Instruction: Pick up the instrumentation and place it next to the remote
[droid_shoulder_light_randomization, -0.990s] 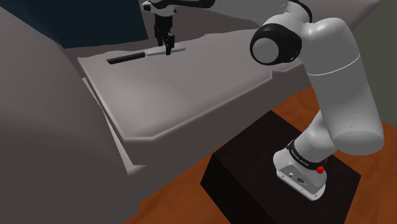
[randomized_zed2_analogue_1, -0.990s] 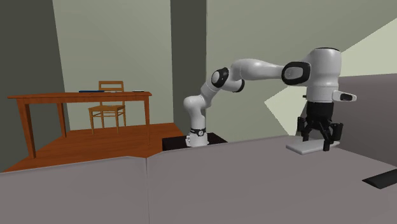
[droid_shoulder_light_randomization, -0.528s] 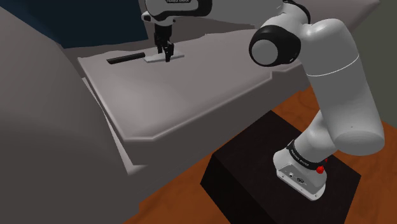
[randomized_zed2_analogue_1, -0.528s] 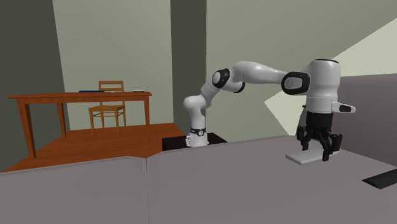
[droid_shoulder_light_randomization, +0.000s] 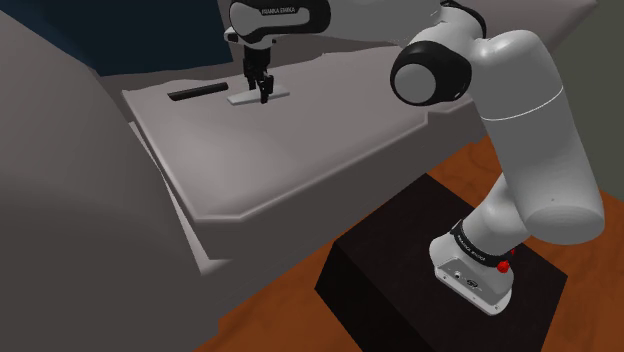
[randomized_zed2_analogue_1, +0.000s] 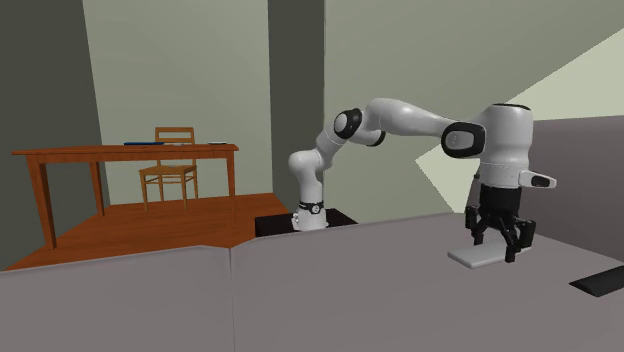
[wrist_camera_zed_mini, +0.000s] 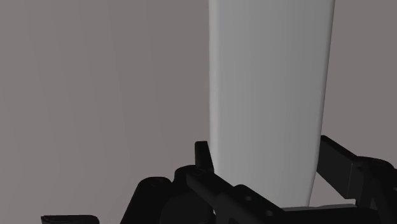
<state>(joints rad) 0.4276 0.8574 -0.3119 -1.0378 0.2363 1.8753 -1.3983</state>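
item: instrumentation (droid_shoulder_light_randomization: 258, 97), a flat, pale grey slab, long and narrow.
location: low at the grey sofa seat (droid_shoulder_light_randomization: 300, 150), toward its far side in the shoulder view. whether it rests on the cushion or sits just above it cannot be told.
neighbour: remote (droid_shoulder_light_randomization: 198, 93), a flat black bar lying on the same seat, near the slab on the shoulder view's left. in the second exterior view the two are apart, with the remote at the right edge.
pincer: pincer (wrist_camera_zed_mini: 266, 153), all black, pointing straight down over the slab. in the wrist view one finger stands at each long edge and both press against it, so it is closed narrow on the instrumentation.
arm: white arm (droid_shoulder_light_randomization: 530, 130) with dark joints, reaching from the stand up and across the seat.
stand: black box (droid_shoulder_light_randomization: 400, 260) on a reddish wood floor (droid_shoulder_light_randomization: 290, 310) beside the sofa.
background: wooden desk (randomized_zed2_analogue_1: 125, 152) with a dark flat thing on top and a wooden chair (randomized_zed2_analogue_1: 168, 165) behind it, well apart from the sofa, against pale green walls.
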